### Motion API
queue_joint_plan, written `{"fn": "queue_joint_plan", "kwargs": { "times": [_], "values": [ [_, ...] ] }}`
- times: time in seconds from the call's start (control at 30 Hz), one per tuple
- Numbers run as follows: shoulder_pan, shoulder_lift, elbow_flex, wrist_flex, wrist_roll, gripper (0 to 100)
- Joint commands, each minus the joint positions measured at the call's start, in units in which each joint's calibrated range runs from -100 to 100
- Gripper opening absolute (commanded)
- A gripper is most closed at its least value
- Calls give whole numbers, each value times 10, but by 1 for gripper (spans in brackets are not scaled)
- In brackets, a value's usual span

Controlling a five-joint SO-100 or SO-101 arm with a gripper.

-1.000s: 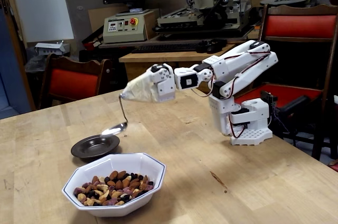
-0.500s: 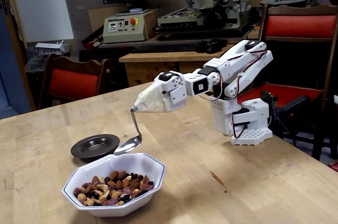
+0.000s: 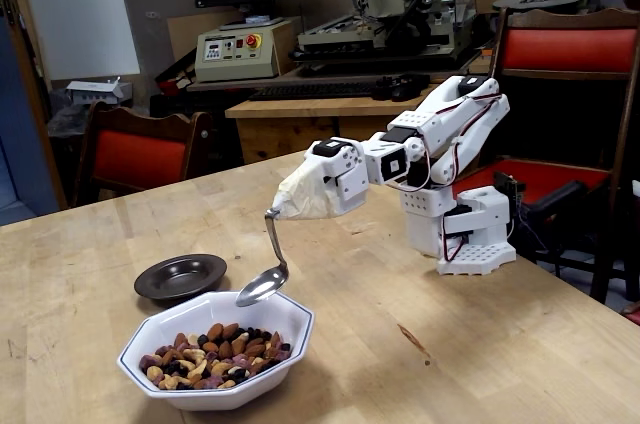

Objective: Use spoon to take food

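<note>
Tape-wrapped claw [image 3: 283, 206] gripping the spoon [image 3: 268, 272] by its upper end, spoon bowl hanging empty just above the white bowl's [image 3: 290, 334] far rim, food [image 3: 212, 350] sitting inside, dark saucer [image 3: 181, 277] lying beside on the counter [image 3: 450, 354]

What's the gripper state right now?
Gripper: wrapped in beige tape, shut; the spoon hangs from it.

We note the small shiny silver metal spoon [image 3: 266, 278] hanging handle-up, its oval bowl lowest and empty, its top end in beige tape. Below and left of that bowl lies the mixed food of brown almonds, pale cashews and dark pieces [image 3: 215, 349], heaped, apart from the spoon.
</note>
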Motion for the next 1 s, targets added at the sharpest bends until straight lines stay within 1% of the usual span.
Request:
{"fn": "queue_joint_plan", "kwargs": {
  "times": [0.0, 0.2, 0.5, 0.63, 0.83, 0.97],
  "values": [
    [-4, -4, -6, 0, 2, 4],
    [-4, -3, -6, 16, 2, 4],
    [1, -12, -14, 160, 2, 4],
    [1, -12, -15, 200, 2, 4],
    [2, -12, -15, 214, 2, 4],
    [2, -12, -15, 188, 2, 4]
  ]
}}
